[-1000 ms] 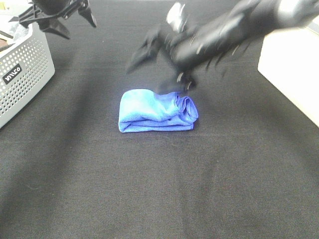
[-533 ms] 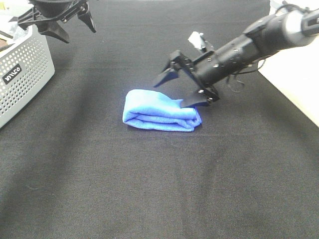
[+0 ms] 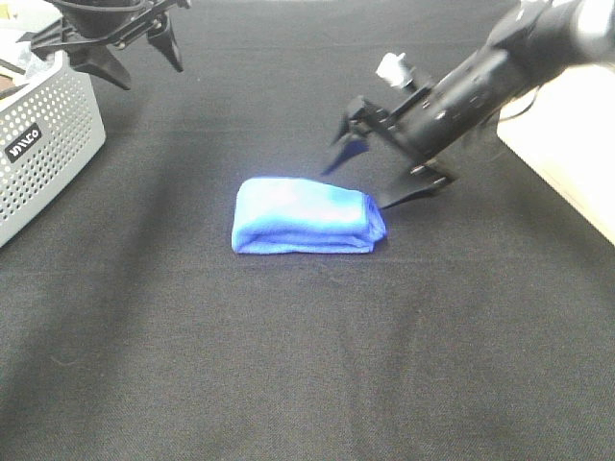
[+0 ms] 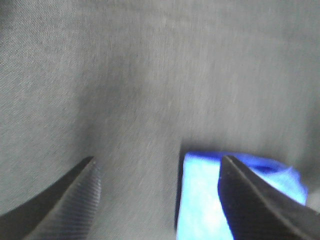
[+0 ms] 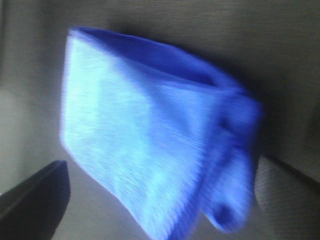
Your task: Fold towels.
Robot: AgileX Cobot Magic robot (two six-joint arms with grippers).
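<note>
A blue towel (image 3: 303, 229) lies folded in a compact rectangle on the black tablecloth (image 3: 307, 365), near the middle. My right gripper (image 3: 360, 184) is open and empty, hovering just off the towel's far right corner, its fingers apart from the cloth. The right wrist view shows the towel (image 5: 150, 140) close up, with one dark finger (image 5: 35, 197) beside it. My left gripper (image 3: 144, 62) is open and empty, high at the far left by the basket. In the left wrist view the towel (image 4: 200, 200) lies far below, to the right.
A grey perforated basket (image 3: 48, 144) stands at the left edge of the table. A white block (image 3: 562, 144) stands at the right edge, behind the right arm.
My right gripper has drawn back to the right. The towel has settled into a flatter, neater fold. The left arm has barely moved.
</note>
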